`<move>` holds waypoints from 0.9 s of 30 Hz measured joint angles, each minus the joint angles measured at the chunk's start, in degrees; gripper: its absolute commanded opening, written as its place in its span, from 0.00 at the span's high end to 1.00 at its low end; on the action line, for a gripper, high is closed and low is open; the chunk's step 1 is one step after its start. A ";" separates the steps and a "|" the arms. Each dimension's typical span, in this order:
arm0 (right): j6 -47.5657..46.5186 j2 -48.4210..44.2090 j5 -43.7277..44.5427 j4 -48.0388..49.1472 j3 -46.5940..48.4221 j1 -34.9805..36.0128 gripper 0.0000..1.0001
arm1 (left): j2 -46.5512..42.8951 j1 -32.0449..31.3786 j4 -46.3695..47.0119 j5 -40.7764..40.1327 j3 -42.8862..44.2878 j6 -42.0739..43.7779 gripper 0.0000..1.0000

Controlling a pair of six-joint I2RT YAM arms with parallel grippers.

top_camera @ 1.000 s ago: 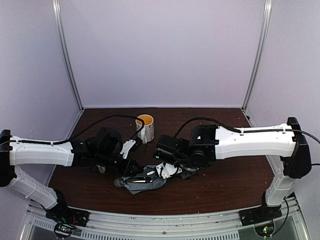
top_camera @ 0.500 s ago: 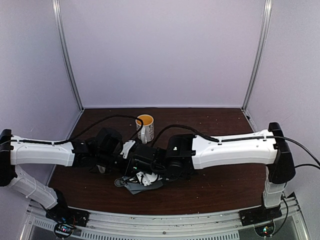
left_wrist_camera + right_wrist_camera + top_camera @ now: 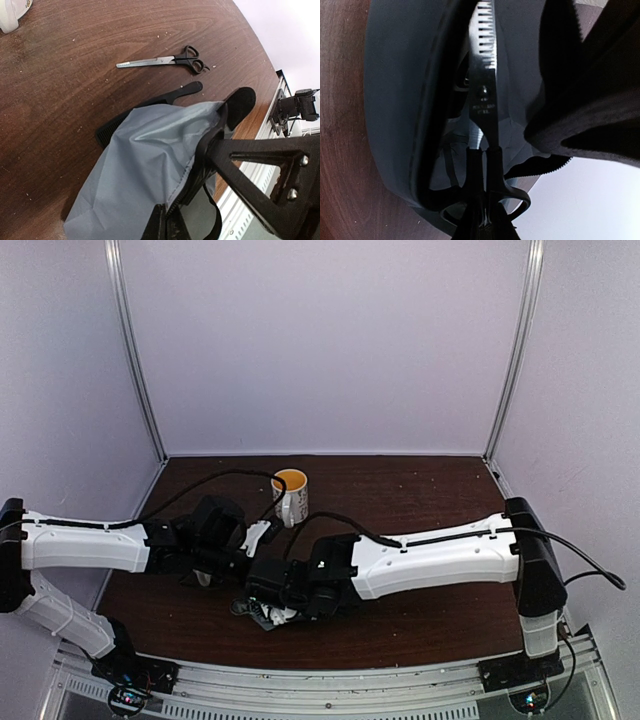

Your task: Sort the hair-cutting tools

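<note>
left gripper pinched shut on grey fabric zip pouch rim. right gripper clamped on black-handled steel scissors, blades at pouch mouth. second steel scissors beyond pouch and long black comb partly under it not yet packed. pouch contents unclear from here.

Grey pouch, cream mug

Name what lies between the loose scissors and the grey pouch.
The black comb, partly covered by the pouch; bare table before the scissors. Left wrist view.
</note>
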 measured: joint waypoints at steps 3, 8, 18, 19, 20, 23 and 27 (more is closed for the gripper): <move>0.28 0.20 0.39 0.37 0.55 0.46 0.92 | 0.00 0.00 0.00 0.02 0.00 -0.02 1.00; 0.22 0.20 1.49 0.76 0.74 1.25 0.91 | 0.63 0.00 0.00 0.39 0.00 0.00 1.00; -3.21 -0.46 5.51 8.37 -3.61 1.64 0.90 | 0.76 0.35 -0.46 0.28 0.00 0.04 1.00; -3.72 -0.57 5.95 9.16 -4.09 1.68 0.89 | 0.79 0.39 -0.48 0.24 0.00 0.07 1.00; -4.26 -0.61 6.45 9.90 -4.48 1.70 0.89 | 0.83 0.42 -0.48 0.22 0.00 0.07 1.00; -5.77 -0.79 7.65 11.80 -5.46 1.75 0.89 | 0.94 0.63 -0.50 0.17 0.00 0.24 1.00; -7.52 -2.21 8.04 13.68 -6.95 1.77 0.86 | 0.96 0.68 -0.63 0.17 0.28 0.68 1.00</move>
